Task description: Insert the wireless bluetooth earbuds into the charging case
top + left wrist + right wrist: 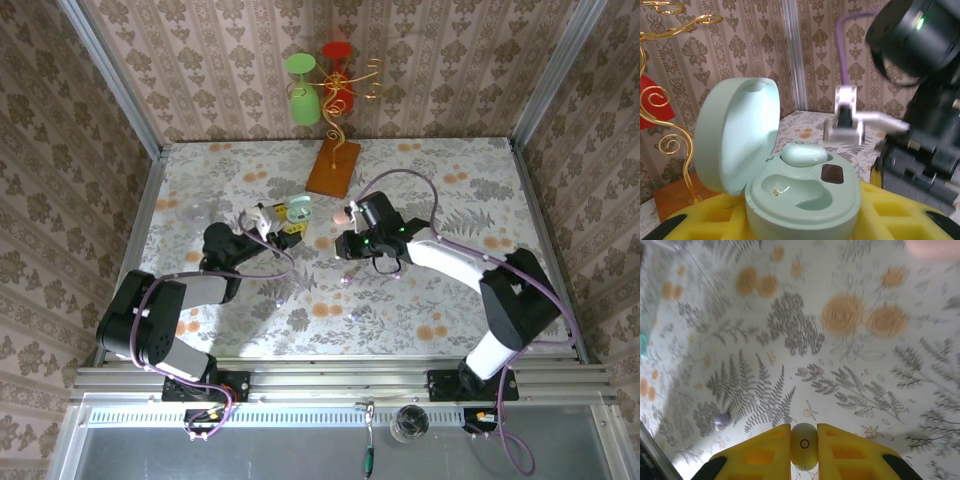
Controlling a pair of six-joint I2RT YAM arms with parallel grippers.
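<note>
Floral-print tablecloth over the table, patterned wallpaper on the walls. At the back stands a wooden-base gold wire stand carrying a green and a red glass.

Progress, my read: about halfway on this case.
- The mint-green oval plastic charging case is open, with its lid hinged up.
- One mint-green glossy earbud sits in the far socket. The near socket is empty.
- A small pale glossy earbud is pinched in the right gripper, over bare cloth and not yet above the case.
- To do: carry it across and seat it in the empty socket.
- Loose buds lie on the cloth, e.g. a tiny purple bud. Probably for other cases.

Pose:
- Left gripper: yellow fingers are clamped on the case base from both sides, sockets facing up. It's lifted well off the cloth. The arm is folded, elbow out left, forearm reaching toward table centre.
- Right gripper, top view: it sits just right of the case, near but apart. Its jaws are closed tight on the pale earbud, whose end pokes out between the tips. The wrist is angled down at the cloth, and the arm runs diagonally in from the right base.
- A pinkish blob sits by its tip, too blurred to name.
</note>
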